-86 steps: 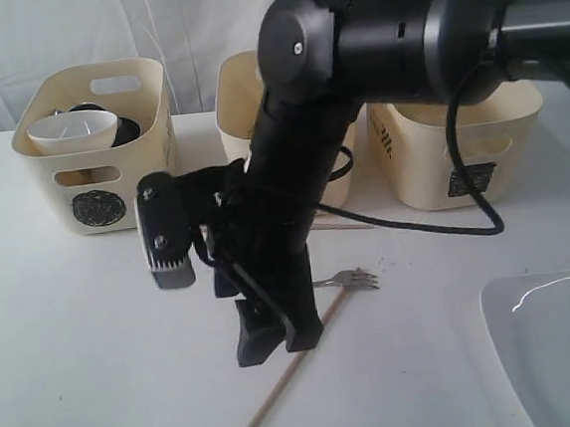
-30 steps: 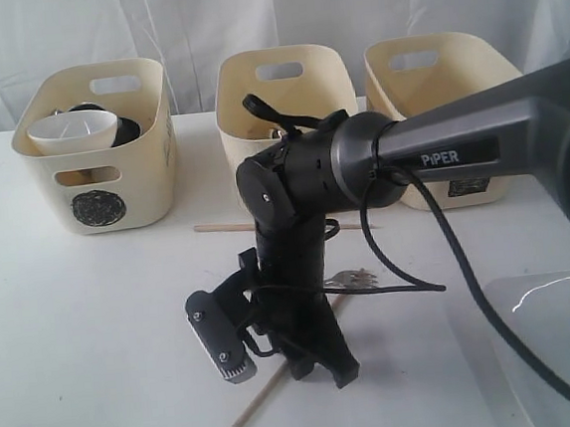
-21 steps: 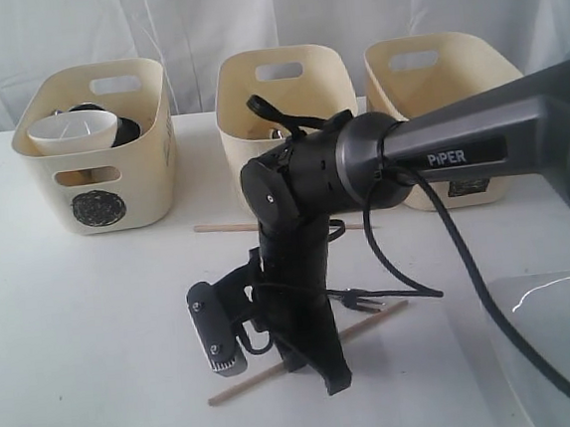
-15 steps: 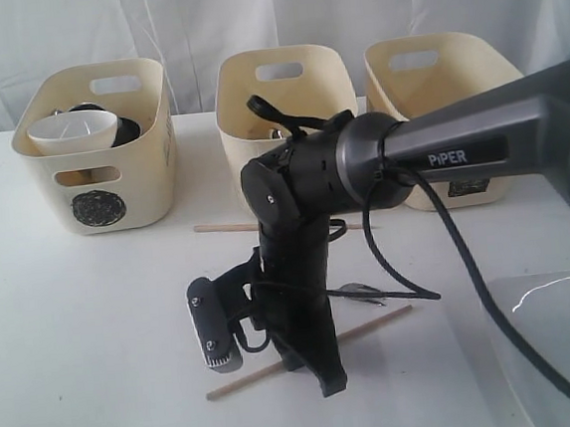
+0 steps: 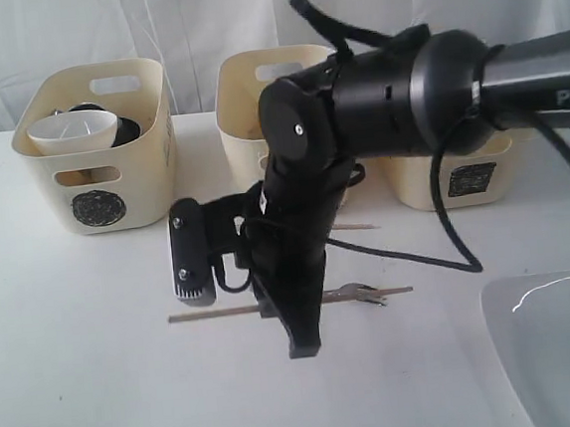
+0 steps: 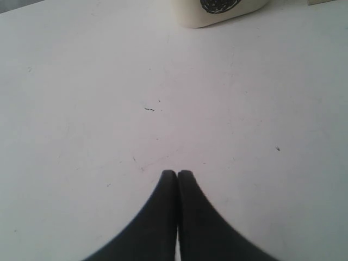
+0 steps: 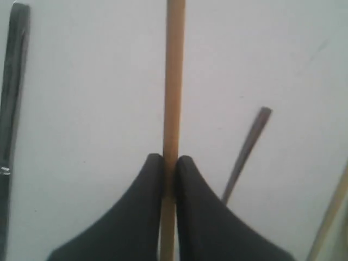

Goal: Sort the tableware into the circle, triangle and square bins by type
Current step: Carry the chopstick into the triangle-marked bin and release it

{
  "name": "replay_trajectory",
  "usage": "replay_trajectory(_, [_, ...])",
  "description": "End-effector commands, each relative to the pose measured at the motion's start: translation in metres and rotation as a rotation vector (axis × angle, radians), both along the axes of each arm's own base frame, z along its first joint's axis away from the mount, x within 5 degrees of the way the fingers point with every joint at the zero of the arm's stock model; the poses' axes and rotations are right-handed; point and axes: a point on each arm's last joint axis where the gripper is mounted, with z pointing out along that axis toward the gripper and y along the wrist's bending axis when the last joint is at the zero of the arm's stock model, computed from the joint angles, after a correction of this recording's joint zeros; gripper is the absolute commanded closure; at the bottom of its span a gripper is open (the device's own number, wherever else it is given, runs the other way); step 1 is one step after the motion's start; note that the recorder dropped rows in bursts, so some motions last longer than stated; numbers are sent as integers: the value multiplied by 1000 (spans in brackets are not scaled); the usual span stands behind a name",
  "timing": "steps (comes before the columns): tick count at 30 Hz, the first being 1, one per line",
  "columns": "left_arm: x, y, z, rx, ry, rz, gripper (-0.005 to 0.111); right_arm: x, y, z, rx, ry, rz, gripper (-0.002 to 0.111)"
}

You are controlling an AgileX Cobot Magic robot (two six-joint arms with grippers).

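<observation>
Wooden chopstick, thin and pale, was pinched crosswise in your black right gripper, long axis running left-right across the exterior frame's lower middle, cream plastic tubs further up. Your left gripper was closed on nothing over white tabletop.

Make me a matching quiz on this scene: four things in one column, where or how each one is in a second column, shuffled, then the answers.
Column one
1. white bowl
2. fork
3. left end effector
4. right end effector

Column two
A. shut on a chopstick
B. lying on the table
C. inside the circle bin
D. shut, holding nothing

Pairs: 1-C, 2-B, 3-D, 4-A
</observation>
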Motion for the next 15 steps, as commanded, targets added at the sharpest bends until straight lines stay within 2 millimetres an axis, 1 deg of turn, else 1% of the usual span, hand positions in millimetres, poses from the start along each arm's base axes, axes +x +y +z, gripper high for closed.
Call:
replay_trajectory(1, [0,0,0,-8,-3,0,107,4,0,48,135,-155,-95,108])
replay_trajectory(2, [0,0,0,-8,-3,0,107,8,-4,67,167,-251,-126,108])
replay_trajectory(3, [0,0,0,-8,-3,0,107,10,-6,75,187,-289,-151,108])
replay_trajectory(4, [0,0,0,-8,-3,0,107,18,-18,90,208,-387,-213,108])
replay_trajectory(5, [0,0,0,-8,-3,0,107,21,-25,94,214,-421,-246,108])
replay_trajectory(6, [0,0,0,-8,-3,0,107,27,-36,102,227,-471,-307,108])
replay_trajectory(8, [0,0,0,-8,-3,0,107,38,-52,112,296,-523,-422,108])
replay_trajectory(12, [0,0,0,-8,-3,0,107,68,-87,133,615,-639,-709,108])
replay_trajectory(13, [0,0,0,-8,-3,0,107,75,-93,136,700,-668,-756,108])
replay_trajectory(15, [0,0,0,-8,-3,0,107,85,-97,142,842,-733,-776,108])
